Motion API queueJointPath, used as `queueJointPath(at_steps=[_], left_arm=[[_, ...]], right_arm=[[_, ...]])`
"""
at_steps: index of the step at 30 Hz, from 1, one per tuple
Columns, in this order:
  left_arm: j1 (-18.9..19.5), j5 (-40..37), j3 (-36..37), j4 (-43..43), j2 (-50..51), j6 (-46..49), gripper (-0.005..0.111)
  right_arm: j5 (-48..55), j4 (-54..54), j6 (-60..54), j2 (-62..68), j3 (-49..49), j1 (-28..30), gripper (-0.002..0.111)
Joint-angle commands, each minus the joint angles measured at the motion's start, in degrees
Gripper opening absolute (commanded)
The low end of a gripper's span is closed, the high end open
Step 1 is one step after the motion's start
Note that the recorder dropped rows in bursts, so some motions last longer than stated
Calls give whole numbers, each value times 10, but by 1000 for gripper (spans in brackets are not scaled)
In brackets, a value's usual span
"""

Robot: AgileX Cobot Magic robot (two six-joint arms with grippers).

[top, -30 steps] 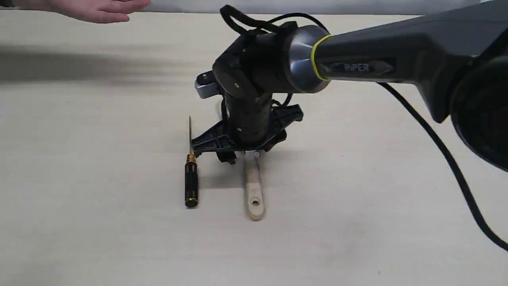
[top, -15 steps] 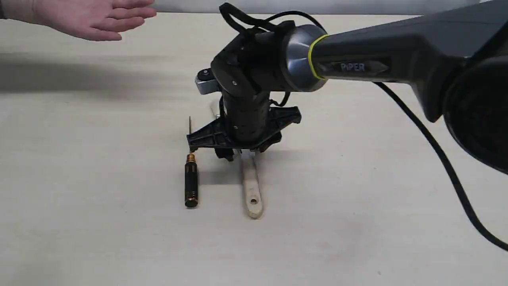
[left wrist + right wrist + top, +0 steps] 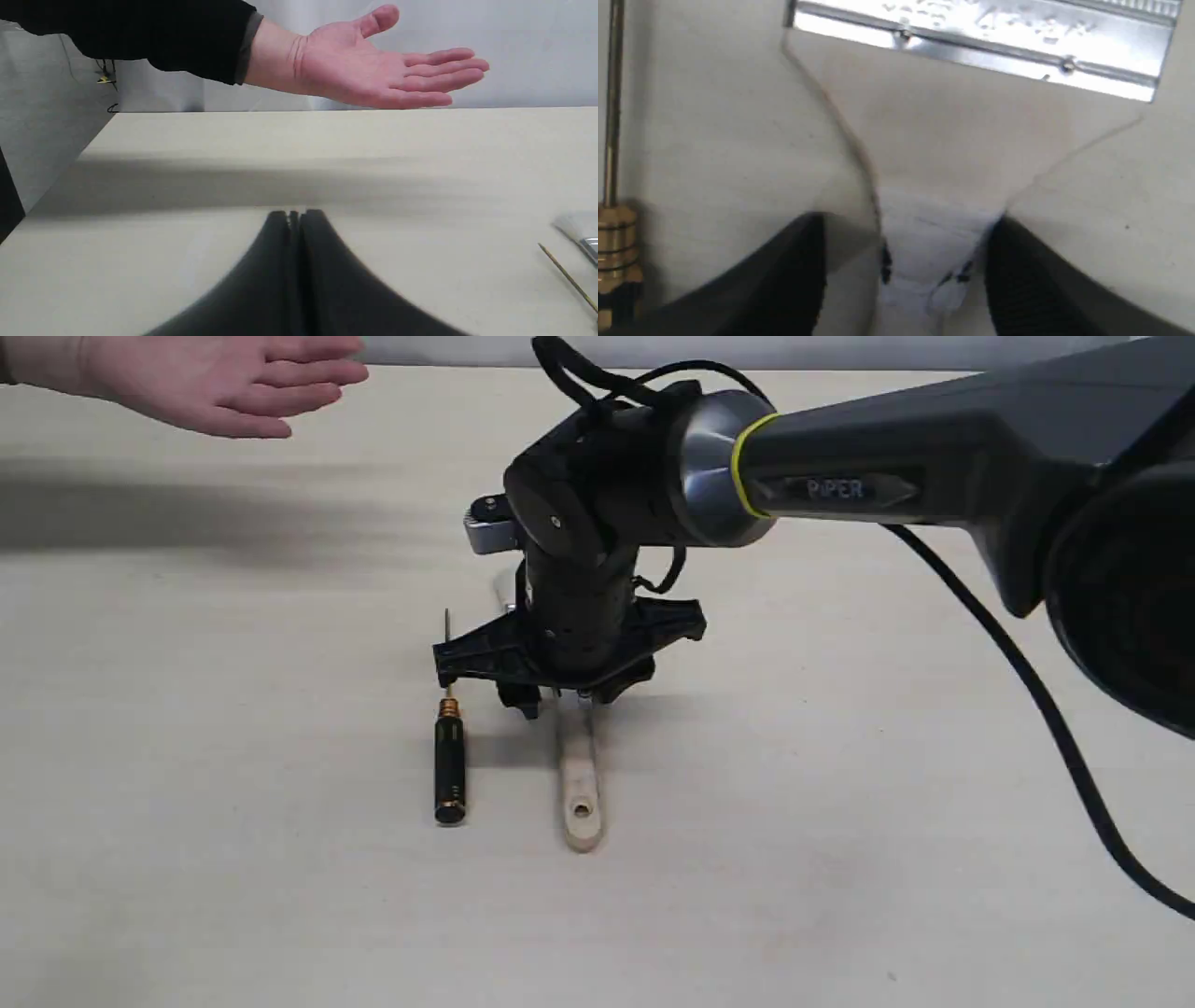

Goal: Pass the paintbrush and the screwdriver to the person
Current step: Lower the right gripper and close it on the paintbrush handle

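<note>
The paintbrush (image 3: 580, 784) lies on the table with its wooden handle pointing toward the front. My right gripper (image 3: 558, 697) reaches down over it near the ferrule. In the right wrist view the handle (image 3: 931, 247) sits between the two black fingers (image 3: 1017, 275); one finger touches it and the other stands a small gap away. The silver ferrule (image 3: 976, 42) is just beyond. The screwdriver (image 3: 449, 765) lies parallel to the brush on its left, untouched. The person's hand (image 3: 224, 383) hovers open at the far left. My left gripper (image 3: 294, 215) is shut and empty.
The right arm (image 3: 887, 476) and its black cable (image 3: 1046, 709) span the right side of the table (image 3: 233, 896). The table's far edge (image 3: 327, 111) runs below the hand (image 3: 373, 74), and its left edge shows in the left wrist view.
The hand has come further in and lower at the far left. The right gripper has shifted slightly left, and the brush handle has swung left with it.
</note>
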State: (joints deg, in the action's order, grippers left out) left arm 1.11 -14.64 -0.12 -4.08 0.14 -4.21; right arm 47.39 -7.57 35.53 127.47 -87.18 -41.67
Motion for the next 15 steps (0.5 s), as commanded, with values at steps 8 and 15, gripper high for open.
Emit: queueJointPath(at_steps=[8, 15], left_arm=[[-5, 4, 1, 1, -1, -1, 0], [-5, 4, 1, 1, -1, -1, 0]], right_arm=[[6, -10, -25, 30, 12, -1, 4], [8, -15, -53, -11, 12, -3, 4]])
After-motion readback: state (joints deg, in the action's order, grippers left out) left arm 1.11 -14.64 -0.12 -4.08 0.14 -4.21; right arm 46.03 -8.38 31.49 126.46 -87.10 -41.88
